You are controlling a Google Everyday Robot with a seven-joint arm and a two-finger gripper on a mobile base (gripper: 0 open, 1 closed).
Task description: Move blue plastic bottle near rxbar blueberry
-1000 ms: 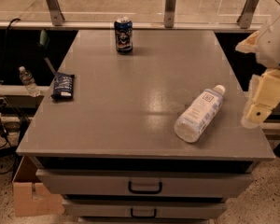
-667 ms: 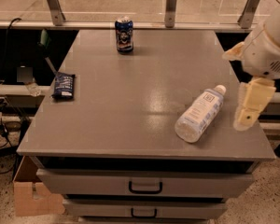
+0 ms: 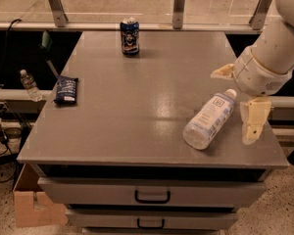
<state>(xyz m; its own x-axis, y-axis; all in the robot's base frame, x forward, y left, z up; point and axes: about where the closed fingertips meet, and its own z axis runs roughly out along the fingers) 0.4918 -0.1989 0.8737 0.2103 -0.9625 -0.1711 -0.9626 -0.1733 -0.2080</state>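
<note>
Two drawer fronts (image 3: 152,196) lie nearest to us under the grey table (image 3: 137,131), and a third below them is cut off by the bottom of the frame. A cardboard box (image 3: 32,204) on the floor at the left is partly hidden behind the table's corner.

On the near right of the top, the blue plastic bottle (image 3: 209,119) lies on its side, base close to the front edge and white cap pointing away to the right. We cannot read its label beyond a small dark square.

The gripper (image 3: 232,105) hangs over the right edge, just beside the cap. Its two cream fingers (image 3: 255,121) are spread wide and hold nothing. The arm above runs out of the frame at the top right.

Bare tabletop stretches from the bottle across to the rxbar blueberry (image 3: 66,89), well apart at the left edge, its print too small to read. A tiny clear bottle (image 3: 29,84) stands off the table beyond that edge. Farther back, a dark blue can (image 3: 130,36) stands upright near the far edge, before a railing (image 3: 176,6).
</note>
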